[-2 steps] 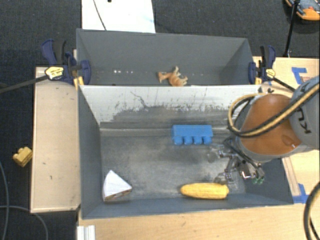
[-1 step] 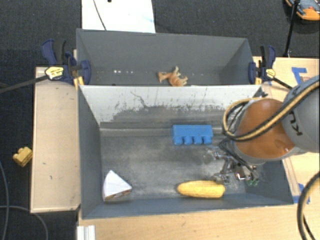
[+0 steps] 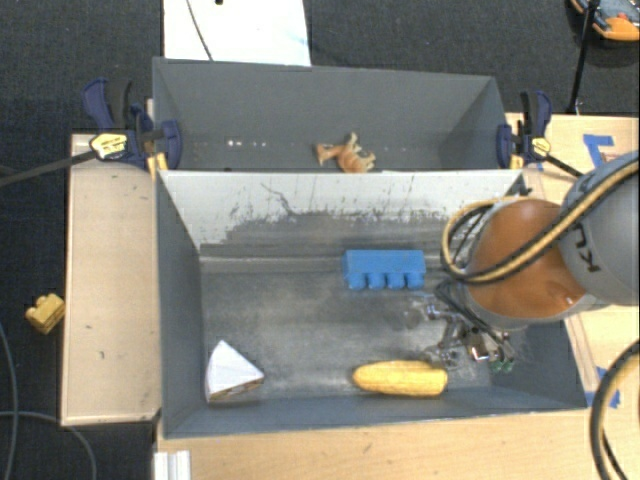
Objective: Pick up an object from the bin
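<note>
My orange wrist cover (image 3: 515,268) looms over the right side of the grey bin (image 3: 180,318). Below it my pincer (image 3: 468,351) hangs low, just beside the right end of the yellow corn cob (image 3: 400,378) that lies along the near wall. Whether the pincer is wide or narrow I cannot tell. A blue block (image 3: 385,268) sits further back, and a white wedge (image 3: 230,371) lies near the left corner.

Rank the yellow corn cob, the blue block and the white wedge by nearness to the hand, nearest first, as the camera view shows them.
1. Yellow corn cob: at the front of the bin, just to the view's left of the hand.
2. Blue block: mid-bin, toward the back wall, behind the hand and to its view-left.
3. White wedge: front corner on the view's left, across the bin.
</note>
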Tool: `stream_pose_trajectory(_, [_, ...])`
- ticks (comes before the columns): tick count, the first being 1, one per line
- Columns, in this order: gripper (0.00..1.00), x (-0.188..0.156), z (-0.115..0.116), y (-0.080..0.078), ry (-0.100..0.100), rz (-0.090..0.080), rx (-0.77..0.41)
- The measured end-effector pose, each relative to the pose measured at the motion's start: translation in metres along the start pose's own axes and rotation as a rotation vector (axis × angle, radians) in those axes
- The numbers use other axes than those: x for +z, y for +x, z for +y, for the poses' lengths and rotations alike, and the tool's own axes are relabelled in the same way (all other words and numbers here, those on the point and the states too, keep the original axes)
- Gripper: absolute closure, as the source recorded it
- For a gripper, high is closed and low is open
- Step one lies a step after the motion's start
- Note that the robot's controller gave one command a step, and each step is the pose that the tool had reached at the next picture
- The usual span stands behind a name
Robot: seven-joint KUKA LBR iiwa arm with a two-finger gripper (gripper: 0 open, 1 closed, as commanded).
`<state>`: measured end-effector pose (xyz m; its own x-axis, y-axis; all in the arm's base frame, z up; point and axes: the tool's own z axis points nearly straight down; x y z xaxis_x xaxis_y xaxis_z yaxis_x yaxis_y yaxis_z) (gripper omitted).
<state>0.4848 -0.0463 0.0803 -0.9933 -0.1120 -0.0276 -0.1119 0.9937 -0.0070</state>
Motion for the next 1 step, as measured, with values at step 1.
stream_pose_trajectory(1, [0.00,-0.0456,0.0016,-0.0147,-0.012,0.025,-0.120])
